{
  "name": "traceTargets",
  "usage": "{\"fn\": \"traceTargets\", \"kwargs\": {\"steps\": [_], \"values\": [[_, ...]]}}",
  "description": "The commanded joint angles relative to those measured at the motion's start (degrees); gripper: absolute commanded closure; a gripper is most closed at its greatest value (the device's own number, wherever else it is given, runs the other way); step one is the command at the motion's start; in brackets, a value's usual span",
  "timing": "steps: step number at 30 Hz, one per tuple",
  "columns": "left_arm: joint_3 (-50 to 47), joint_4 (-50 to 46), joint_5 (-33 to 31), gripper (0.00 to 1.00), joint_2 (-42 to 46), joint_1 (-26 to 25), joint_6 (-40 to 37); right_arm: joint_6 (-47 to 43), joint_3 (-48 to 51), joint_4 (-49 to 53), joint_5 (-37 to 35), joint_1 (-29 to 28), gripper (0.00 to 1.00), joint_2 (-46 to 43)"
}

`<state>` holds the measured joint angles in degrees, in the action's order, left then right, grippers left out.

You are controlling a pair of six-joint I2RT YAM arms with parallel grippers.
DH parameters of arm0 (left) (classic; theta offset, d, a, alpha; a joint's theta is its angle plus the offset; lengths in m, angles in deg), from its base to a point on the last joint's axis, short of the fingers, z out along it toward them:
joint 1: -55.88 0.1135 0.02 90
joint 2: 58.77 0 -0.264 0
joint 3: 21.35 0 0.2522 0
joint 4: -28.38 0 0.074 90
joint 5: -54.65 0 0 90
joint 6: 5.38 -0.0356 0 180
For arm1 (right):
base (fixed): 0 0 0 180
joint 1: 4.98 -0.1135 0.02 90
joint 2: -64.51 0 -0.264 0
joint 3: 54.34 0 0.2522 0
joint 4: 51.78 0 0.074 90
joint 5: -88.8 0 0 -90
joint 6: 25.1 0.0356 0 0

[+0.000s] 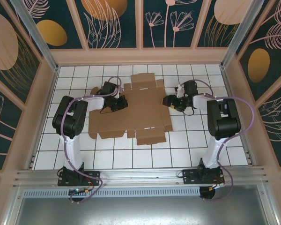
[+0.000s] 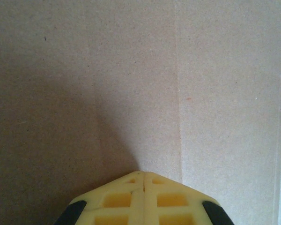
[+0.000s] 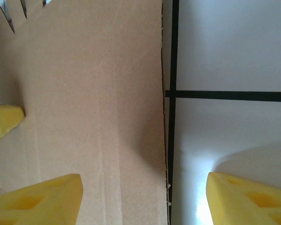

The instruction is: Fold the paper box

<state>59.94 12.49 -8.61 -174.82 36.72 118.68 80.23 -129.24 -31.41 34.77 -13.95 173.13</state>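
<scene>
Left gripper [image 2: 143,174], pressed shut, rested on the flat box [image 1: 143,110] on the table [image 1: 187,140], while the right gripper [image 3: 144,180] stood spread astride its right edge; a misplaced closure could have slid or buckled it.

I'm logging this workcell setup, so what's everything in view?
paper box: one, brown, unfolded flat at mid-table
table: one, white tiles with dark lines, under the box
wall panels: several, teal with peach floral prints, surrounding the table
rail: one, silver, along the near edge
left arm and right arm: two, black and white, flanking the box
left gripper: one, yellow, shut, over the box's left part
right gripper: one, yellow, open, astride the box's right edge
</scene>
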Motion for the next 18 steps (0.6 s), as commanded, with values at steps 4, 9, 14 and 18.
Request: {"fn": "traceTargets", "kwargs": {"steps": [4, 9, 14, 18], "values": [[-0.6, 0.1, 1.5, 1.0, -2.4, 0.2, -0.2, -0.5, -0.7, 0.2, 3.7, 0.0, 0.47, 2.8], [-1.4, 2.0, 4.0, 1.0, -2.2, 0.2, 1.2, -0.6, -0.6, 0.5, 2.6, -0.3, 0.64, 2.3], [-1.7, 3.1, 6.1, 1.0, -2.3, -0.4, 1.9, -2.4, -1.3, 3.6, -3.8, -0.9, 0.73, 0.4], [-1.5, 3.1, 7.2, 1.0, -2.4, -2.2, 1.7, -4.3, -3.1, 7.7, -12.0, -2.0, 0.82, -0.8]]}}
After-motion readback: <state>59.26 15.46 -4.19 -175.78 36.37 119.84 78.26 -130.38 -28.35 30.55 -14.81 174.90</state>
